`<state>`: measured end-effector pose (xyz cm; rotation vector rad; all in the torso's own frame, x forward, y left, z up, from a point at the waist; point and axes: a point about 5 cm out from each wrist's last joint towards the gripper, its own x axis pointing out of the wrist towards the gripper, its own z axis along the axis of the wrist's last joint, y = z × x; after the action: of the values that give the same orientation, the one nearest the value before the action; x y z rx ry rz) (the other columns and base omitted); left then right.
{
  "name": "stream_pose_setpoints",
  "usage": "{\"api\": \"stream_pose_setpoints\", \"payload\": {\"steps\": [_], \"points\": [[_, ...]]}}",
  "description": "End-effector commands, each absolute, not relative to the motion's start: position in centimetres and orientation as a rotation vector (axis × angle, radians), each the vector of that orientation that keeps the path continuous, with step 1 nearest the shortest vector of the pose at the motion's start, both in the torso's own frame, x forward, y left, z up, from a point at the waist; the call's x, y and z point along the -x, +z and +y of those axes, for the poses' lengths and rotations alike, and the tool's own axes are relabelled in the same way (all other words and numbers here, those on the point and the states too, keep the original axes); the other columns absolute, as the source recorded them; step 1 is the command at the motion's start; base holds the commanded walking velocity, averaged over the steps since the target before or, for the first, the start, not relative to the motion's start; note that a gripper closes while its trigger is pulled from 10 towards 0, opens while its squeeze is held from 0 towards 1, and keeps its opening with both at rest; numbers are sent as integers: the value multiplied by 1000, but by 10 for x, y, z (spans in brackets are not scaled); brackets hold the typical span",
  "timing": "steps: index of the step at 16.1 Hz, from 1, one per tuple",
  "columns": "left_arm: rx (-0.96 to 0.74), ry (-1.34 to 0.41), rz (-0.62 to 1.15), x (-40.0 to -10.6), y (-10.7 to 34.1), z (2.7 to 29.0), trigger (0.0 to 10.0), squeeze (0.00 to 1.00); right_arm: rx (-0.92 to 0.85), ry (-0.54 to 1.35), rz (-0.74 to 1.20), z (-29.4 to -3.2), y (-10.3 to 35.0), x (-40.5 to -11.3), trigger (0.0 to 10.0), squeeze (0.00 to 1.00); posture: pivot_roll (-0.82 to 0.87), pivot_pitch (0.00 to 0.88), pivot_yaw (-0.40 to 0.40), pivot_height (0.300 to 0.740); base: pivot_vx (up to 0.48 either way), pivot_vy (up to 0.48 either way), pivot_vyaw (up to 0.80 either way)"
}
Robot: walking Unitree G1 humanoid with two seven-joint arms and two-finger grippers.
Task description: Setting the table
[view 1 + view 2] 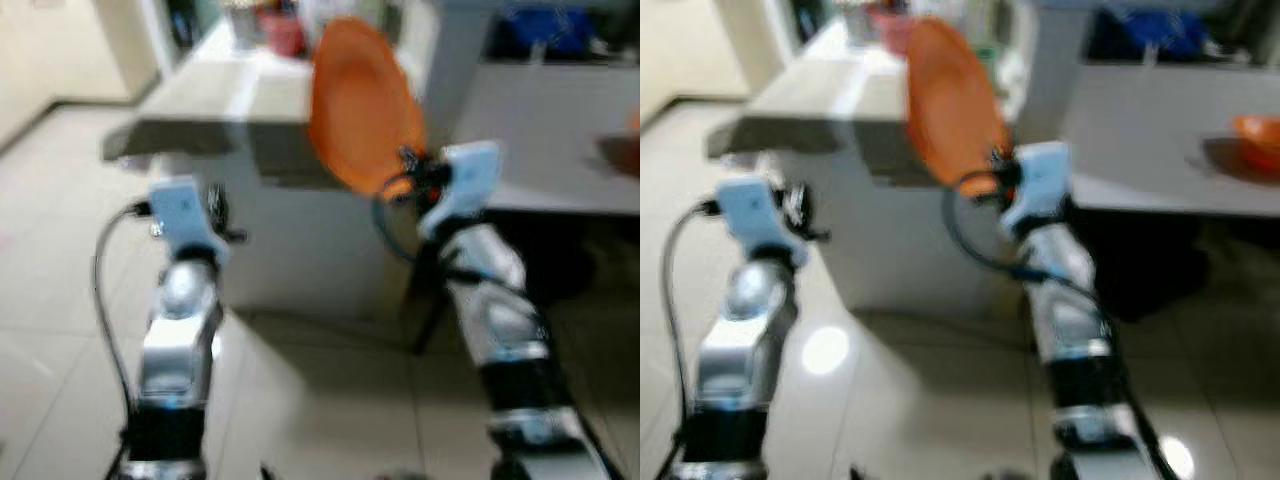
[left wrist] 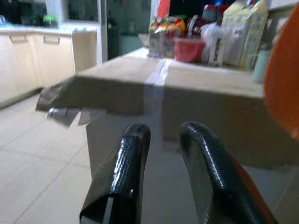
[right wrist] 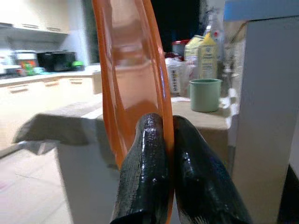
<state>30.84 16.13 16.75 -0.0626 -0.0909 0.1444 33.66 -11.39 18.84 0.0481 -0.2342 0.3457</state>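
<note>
1. Closest up: right end effector [image 3: 161, 154], pinched tight on the rim of the orange plate [image 1: 362, 105].
2. Held up on edge, safe for carrying.
3. Left end effector [image 2: 161, 154]: holding nothing, fingers a little apart.
4. Grey counter [image 1: 1160, 130] ahead, maybe for the plate.

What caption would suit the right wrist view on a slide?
Right gripper pinches the rim of an upright orange plate, a green cup on the counter beyond.
</note>
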Motion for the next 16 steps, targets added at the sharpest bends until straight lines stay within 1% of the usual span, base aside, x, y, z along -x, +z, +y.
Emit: {"api": "stream_pose_setpoints", "payload": {"steps": [1, 5, 16], "points": [[58, 137, -103, -309, 170, 156, 10000, 0, -33, 330, -302, -119, 203, -336, 0, 0, -118, 0, 77, 740, 0, -461, 0], [42, 114, -95, -311, 170, 155, 10000, 0, -30, 325, -291, -119, 199, -335, 0, 0, -120, 0, 80, 740, 0, -436, 0], [18, 102, -97, -317, 171, 154, 10000, 0, -21, 314, -298, -121, 198, -334, 0, 0, -134, 0, 87, 740, 271, -393, 0]]}}
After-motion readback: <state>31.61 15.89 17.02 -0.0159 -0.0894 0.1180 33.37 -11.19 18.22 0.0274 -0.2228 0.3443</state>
